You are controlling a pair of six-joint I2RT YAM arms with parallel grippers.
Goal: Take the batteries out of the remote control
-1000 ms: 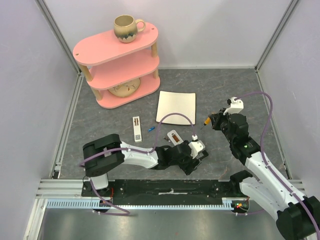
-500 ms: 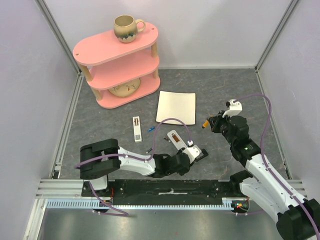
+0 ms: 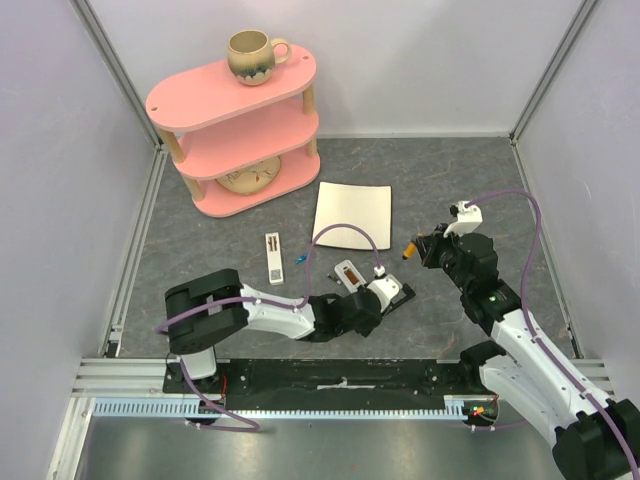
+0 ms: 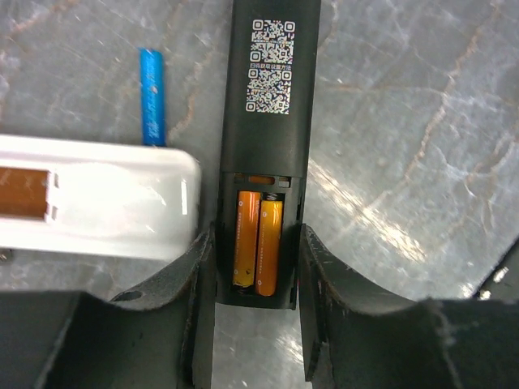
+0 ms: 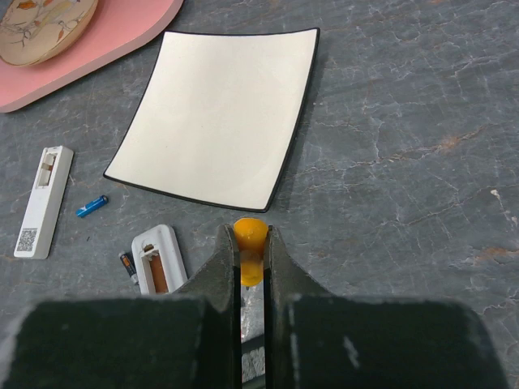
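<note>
A black remote (image 4: 269, 49) with a QR label lies back up, its cover off. Two orange batteries (image 4: 258, 241) sit side by side in its bay. My left gripper (image 4: 258, 237) is shut on the sides of this remote at the bay end; in the top view the left gripper (image 3: 385, 293) is at the table's near middle. A loose blue battery (image 4: 152, 97) lies beyond a white remote (image 4: 97, 198) whose bay is open. My right gripper (image 5: 251, 237) is shut on the orange-handled screwdriver (image 5: 250, 233), held above the table (image 3: 425, 248).
A white square plate (image 3: 352, 214) lies at mid table. A second white remote (image 3: 273, 257) lies to the left of the blue battery (image 3: 301, 258). A dark battery (image 5: 127, 263) lies beside the open white remote (image 5: 158, 261). A pink three-tier shelf (image 3: 235, 120) with a mug (image 3: 252, 55) stands at the back left.
My left gripper has shifted a little back and left with the black remote. My right gripper has tilted the screwdriver slightly, then held still.
</note>
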